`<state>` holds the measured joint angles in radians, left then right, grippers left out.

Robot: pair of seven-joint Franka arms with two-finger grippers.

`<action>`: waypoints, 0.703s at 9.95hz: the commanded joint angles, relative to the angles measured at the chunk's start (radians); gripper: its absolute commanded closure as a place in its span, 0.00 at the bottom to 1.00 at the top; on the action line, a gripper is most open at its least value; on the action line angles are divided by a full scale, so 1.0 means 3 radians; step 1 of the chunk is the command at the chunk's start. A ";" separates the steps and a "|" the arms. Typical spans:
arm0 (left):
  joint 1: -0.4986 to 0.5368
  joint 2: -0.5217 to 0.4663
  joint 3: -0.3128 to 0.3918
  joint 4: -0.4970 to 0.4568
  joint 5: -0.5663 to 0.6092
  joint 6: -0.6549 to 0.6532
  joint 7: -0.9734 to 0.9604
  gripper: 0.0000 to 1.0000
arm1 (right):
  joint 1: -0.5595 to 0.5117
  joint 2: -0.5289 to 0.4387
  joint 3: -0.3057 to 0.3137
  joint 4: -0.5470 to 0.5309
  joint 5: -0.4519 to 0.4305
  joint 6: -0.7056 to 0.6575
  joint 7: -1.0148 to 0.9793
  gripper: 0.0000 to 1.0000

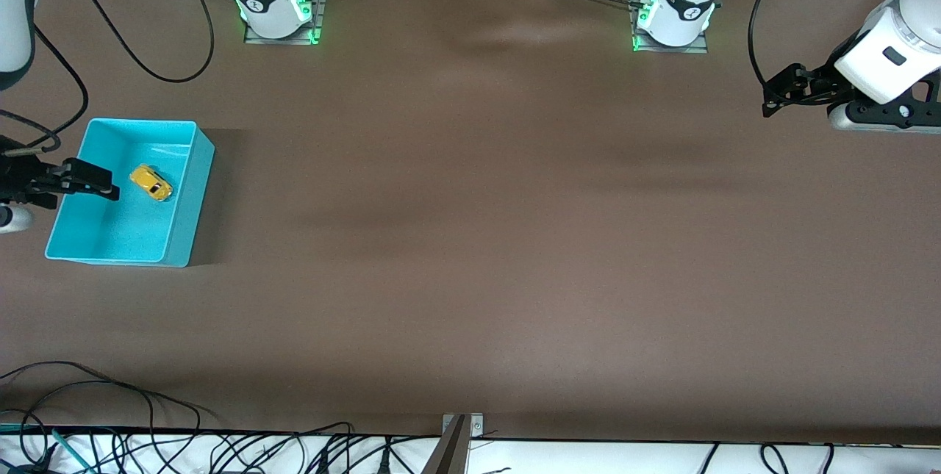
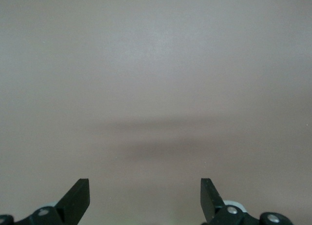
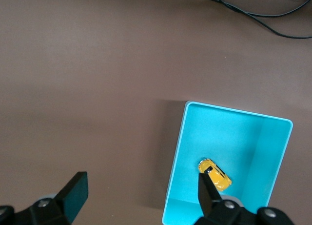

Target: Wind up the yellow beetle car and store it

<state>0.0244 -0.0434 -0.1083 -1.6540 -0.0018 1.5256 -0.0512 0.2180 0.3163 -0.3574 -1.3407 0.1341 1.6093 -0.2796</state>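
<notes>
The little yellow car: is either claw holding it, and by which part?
Nothing is held. The yellow car lies loose in the turquoise bin; right gripper open above it, left gripper open, waiting.

light: even, overhead | shadows: soft, faint on table (image 1: 470, 239) | focus: sharp

Right gripper (image 1: 110, 189) hangs high at its own end, fingers spread wide — left gripper (image 1: 768, 103) waits, raised, jaws apart too.
</notes>
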 commanded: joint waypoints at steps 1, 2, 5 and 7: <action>0.0026 0.0017 -0.0012 0.0073 -0.0060 -0.0085 -0.0008 0.00 | 0.0015 -0.0067 -0.0036 0.0020 0.0054 -0.0067 0.0123 0.03; 0.0026 0.0017 -0.0012 0.0073 -0.0060 -0.0090 -0.0008 0.00 | 0.0015 -0.0072 -0.0031 0.0020 0.0024 -0.0087 0.0134 0.00; 0.0026 0.0017 -0.0012 0.0073 -0.0055 -0.0095 -0.0008 0.00 | -0.0361 -0.0143 0.0355 0.0010 -0.0058 -0.0174 0.0190 0.00; 0.0026 0.0017 -0.0012 0.0073 -0.0060 -0.0095 -0.0008 0.00 | -0.0613 -0.0363 0.0766 -0.0147 -0.0360 -0.0164 0.0486 0.00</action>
<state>0.0244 -0.0434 -0.1083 -1.6539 -0.0018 1.5178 -0.0512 0.0843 0.2746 -0.2075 -1.3418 0.0689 1.5762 -0.1950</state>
